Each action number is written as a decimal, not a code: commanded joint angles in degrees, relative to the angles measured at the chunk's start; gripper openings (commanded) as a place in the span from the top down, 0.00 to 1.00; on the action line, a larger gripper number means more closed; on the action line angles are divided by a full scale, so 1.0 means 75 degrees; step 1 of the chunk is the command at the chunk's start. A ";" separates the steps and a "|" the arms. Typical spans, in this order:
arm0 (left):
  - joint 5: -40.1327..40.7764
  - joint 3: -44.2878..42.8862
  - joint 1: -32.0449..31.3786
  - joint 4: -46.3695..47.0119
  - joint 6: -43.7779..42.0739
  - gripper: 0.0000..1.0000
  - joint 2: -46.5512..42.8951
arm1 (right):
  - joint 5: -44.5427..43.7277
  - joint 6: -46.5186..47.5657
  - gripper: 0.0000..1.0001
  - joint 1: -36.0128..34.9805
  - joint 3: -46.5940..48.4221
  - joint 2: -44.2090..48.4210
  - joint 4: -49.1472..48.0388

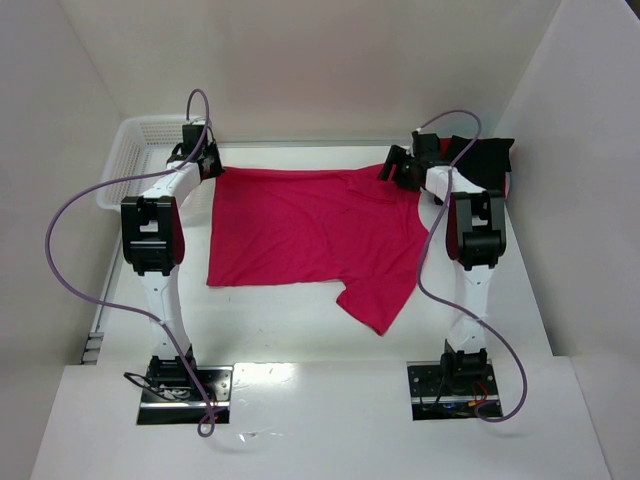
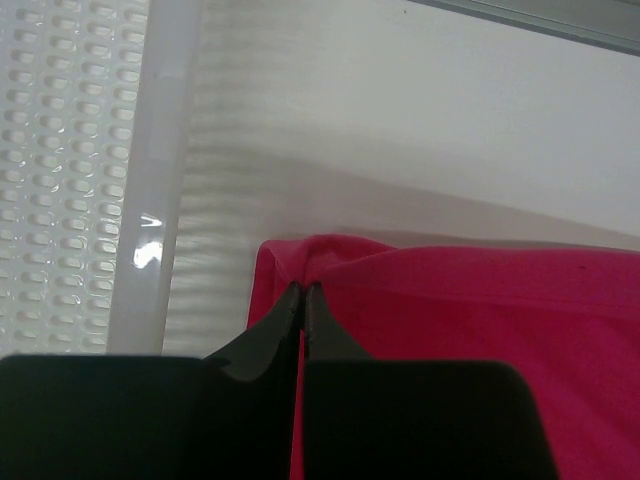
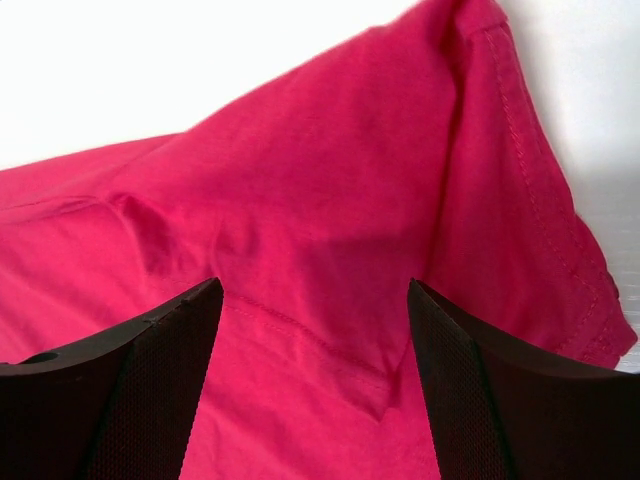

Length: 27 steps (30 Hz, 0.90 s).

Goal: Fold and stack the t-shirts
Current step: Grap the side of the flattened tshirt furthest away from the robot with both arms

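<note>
A red t-shirt (image 1: pixel 310 235) lies spread on the white table, one sleeve pointing toward the near right. My left gripper (image 1: pixel 207 160) is at the shirt's far left corner. In the left wrist view the gripper (image 2: pixel 302 288) is shut, and the shirt's hem (image 2: pixel 480 330) bunches up at the tips. My right gripper (image 1: pixel 392 168) is at the shirt's far right part. In the right wrist view it (image 3: pixel 315 290) is open, with a sleeve and seam of the shirt (image 3: pixel 330 200) between and below the fingers.
A white plastic basket (image 1: pixel 130 150) stands at the far left, and its rim (image 2: pixel 150 180) is close beside the left gripper. A dark garment (image 1: pixel 485 160) lies at the far right behind the right arm. White walls enclose the table.
</note>
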<state>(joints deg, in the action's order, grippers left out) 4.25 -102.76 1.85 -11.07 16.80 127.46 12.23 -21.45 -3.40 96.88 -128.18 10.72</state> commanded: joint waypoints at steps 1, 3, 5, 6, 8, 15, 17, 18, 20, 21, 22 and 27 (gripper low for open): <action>0.0007 -0.0244 0.0058 0.0269 -0.0072 1.00 0.0056 | -0.0224 0.0036 0.20 -0.0039 0.0336 -0.0112 -0.0012; 0.0007 -0.0244 0.0058 0.0269 -0.0072 1.00 0.0056 | -0.0318 0.0036 0.20 -0.0039 0.0336 -0.0182 -0.0011; 0.0007 -0.0244 0.0058 0.0269 -0.0072 1.00 0.0056 | -0.0318 0.0036 0.20 0.0031 0.0266 -0.0183 -0.0011; 0.0007 -0.0244 0.0058 0.0269 -0.0072 1.00 0.0056 | -0.0318 0.0036 0.20 0.0031 0.0266 -0.0183 -0.0011; 0.0007 -0.0244 0.0058 0.0269 -0.0072 1.00 0.0056 | -0.0388 0.0036 0.20 0.0031 0.0266 -0.0183 -0.0011; 0.0007 -0.0314 0.0058 0.0199 -0.0072 1.00 0.0056 | -0.0494 -0.0187 0.20 0.0184 0.0546 -0.0475 0.0222; 0.0007 -0.0314 0.0058 0.0199 -0.0072 1.00 0.0056 | -0.0424 -0.0187 0.22 0.0184 0.0781 -0.0616 0.0375; 0.0007 -0.0314 0.0058 0.0199 -0.0072 1.00 0.0056 | -0.0424 -0.0187 0.24 0.0184 0.0782 -0.0686 0.0375; 0.0007 -0.0385 0.0058 0.0199 -0.0072 1.00 0.0126 | -0.0354 -0.0187 0.27 0.0184 0.0852 -0.0779 0.0375; 0.0007 -0.0385 0.0058 0.0199 -0.0072 1.00 0.0127 | -0.0353 -0.0187 0.28 0.0184 0.0956 -0.0780 0.0375; 0.0007 -0.0385 0.0058 0.0199 -0.0072 1.00 0.0127 | -0.0353 -0.0187 0.28 0.0184 0.0958 -0.0862 0.0456; 0.0007 -0.0385 0.0058 0.0128 -0.0072 1.00 0.0127 | 0.0021 -0.0257 0.40 0.0184 0.1145 -0.1015 0.0528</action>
<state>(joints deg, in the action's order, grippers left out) 4.23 -103.26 1.85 -11.14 16.69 127.59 10.44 -22.92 -2.22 103.18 -133.93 13.10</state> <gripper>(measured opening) 0.010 0.615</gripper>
